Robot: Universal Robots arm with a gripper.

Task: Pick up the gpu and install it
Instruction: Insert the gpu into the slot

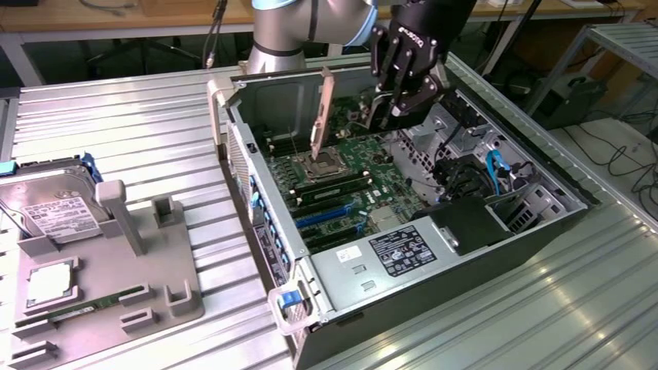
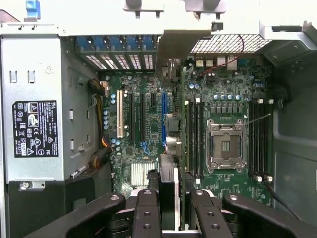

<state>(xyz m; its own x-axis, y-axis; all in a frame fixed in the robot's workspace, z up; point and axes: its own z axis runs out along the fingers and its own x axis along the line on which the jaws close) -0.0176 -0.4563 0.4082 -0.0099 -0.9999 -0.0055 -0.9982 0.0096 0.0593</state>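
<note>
black two-finger hand [image 1: 399,108] is clamped on the gpu, a thin dark circuit card with a long silver end bracket [image 1: 323,116]. the fingers [image 2: 147,214] pinch it by one narrow end. the card hangs edge-down inside the open grey steel computer case [image 1: 432,308], above the green motherboard [image 2: 143,148], not yet seated. the case stands on the ribbed aluminium bench [image 1: 123,123].

wrist view: card edge runs just beside the long blue expansion slot [image 2: 164,116], between it and the black memory slots [image 2: 194,134]. i cannot tell whether it sits square over the slot or a little off to the memory side.

risks as i judge them:
- edge connector offset from the blue slot: pressing down would land it on bare board or on the slot wall. cause: small sideways or yaw error at the grip.
- bracket meets the vented rear wall [image 2: 119,60] instead of dropping into its opening, so the card jams tilted.
- grip is far from the bracket end, so the long lever could let the card pivot or slip in the hand under insertion load.
- open silver cpu socket [image 2: 225,144] lies near. any swing that way could bend its pins.
</note>
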